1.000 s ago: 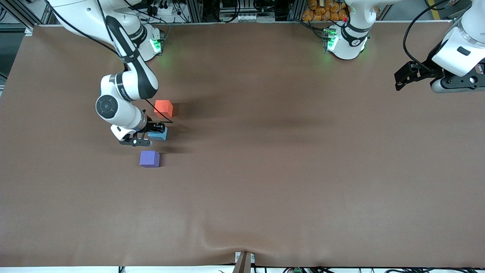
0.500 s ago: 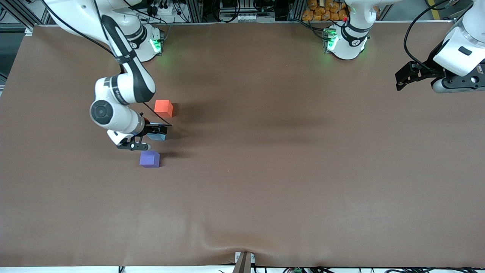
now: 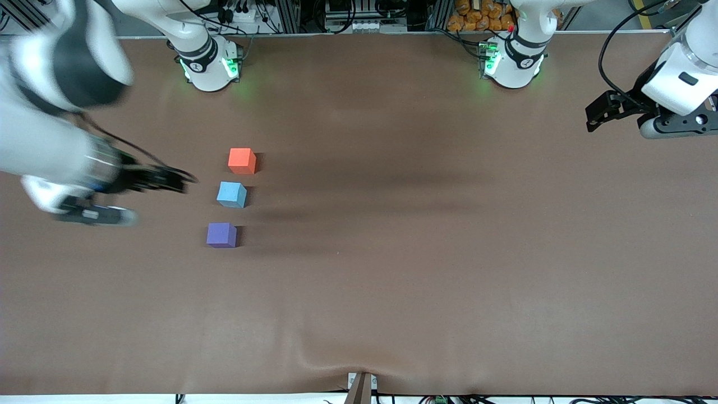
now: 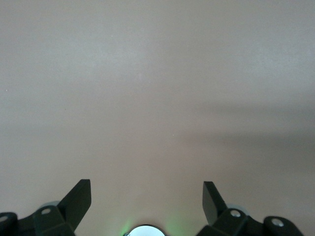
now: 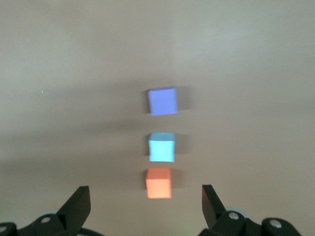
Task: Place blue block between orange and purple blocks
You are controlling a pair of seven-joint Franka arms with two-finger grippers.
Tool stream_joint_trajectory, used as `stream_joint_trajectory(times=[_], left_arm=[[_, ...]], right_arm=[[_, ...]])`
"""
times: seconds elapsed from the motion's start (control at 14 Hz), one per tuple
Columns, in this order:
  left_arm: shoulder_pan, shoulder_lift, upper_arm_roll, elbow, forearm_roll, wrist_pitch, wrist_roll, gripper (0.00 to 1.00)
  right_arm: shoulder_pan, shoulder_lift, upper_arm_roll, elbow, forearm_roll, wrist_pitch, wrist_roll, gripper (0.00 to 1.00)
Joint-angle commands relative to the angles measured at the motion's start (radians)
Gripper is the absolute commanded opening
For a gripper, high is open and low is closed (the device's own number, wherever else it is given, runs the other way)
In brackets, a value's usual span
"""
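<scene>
The light blue block [image 3: 231,194] sits on the table between the orange block [image 3: 242,160] and the purple block [image 3: 221,234], in one line with small gaps. My right gripper [image 3: 176,179] is open and empty, up in the air over bare table toward the right arm's end, apart from the blocks. Its wrist view shows the purple block [image 5: 162,101], the blue block [image 5: 162,147] and the orange block [image 5: 158,183] ahead of the open right gripper [image 5: 145,189]. My left gripper [image 3: 603,115] waits open over the left arm's end; it also shows in its wrist view [image 4: 146,184].
The brown table cover [image 3: 426,235] has a raised wrinkle [image 3: 331,359] near its front edge. The arm bases [image 3: 208,67] stand along the edge farthest from the front camera.
My right gripper has let go of the blue block and pulled up and away toward the right arm's end of the table. The blue block stays between orange and purple.
</scene>
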State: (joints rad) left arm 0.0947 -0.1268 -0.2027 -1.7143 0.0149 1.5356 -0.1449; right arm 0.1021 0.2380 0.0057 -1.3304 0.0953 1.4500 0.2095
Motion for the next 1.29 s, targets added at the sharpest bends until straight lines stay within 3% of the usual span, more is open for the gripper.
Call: stream_joint_trajectory(times=[0.0, 0.36, 0.57, 0.64, 1.0, 1.14, 1.21], left_arm=[[0.013, -0.005, -0.003, 0.005, -0.020, -0.015, 0.018, 1.00], [0.011, -0.002, -0.006, 0.018, -0.020, -0.006, 0.018, 1.00], [0.013, 0.007, -0.006, 0.033, -0.026, -0.002, 0.018, 1.00], [0.013, 0.013, -0.006, 0.038, -0.026, -0.002, 0.018, 1.00], [0.013, 0.021, -0.004, 0.045, -0.029, 0.000, 0.019, 1.00], [0.013, 0.015, -0.004, 0.044, -0.055, -0.002, 0.019, 1.00], [0.013, 0.013, -0.004, 0.045, -0.055, -0.002, 0.018, 1.00]], right_arm=[[-0.056, 0.018, 0.026, 0.152, 0.000, -0.126, -0.005, 1.00], [-0.090, -0.124, 0.019, 0.058, -0.005, -0.126, -0.050, 1.00], [-0.096, -0.302, 0.020, -0.216, -0.016, 0.051, -0.065, 1.00], [-0.097, -0.327, 0.022, -0.252, -0.016, 0.073, -0.079, 1.00], [-0.111, -0.303, 0.013, -0.158, -0.026, 0.041, -0.144, 1.00], [-0.085, -0.298, 0.019, -0.148, -0.130, 0.032, -0.143, 1.00], [-0.078, -0.298, 0.019, -0.153, -0.141, 0.021, -0.142, 1.00]])
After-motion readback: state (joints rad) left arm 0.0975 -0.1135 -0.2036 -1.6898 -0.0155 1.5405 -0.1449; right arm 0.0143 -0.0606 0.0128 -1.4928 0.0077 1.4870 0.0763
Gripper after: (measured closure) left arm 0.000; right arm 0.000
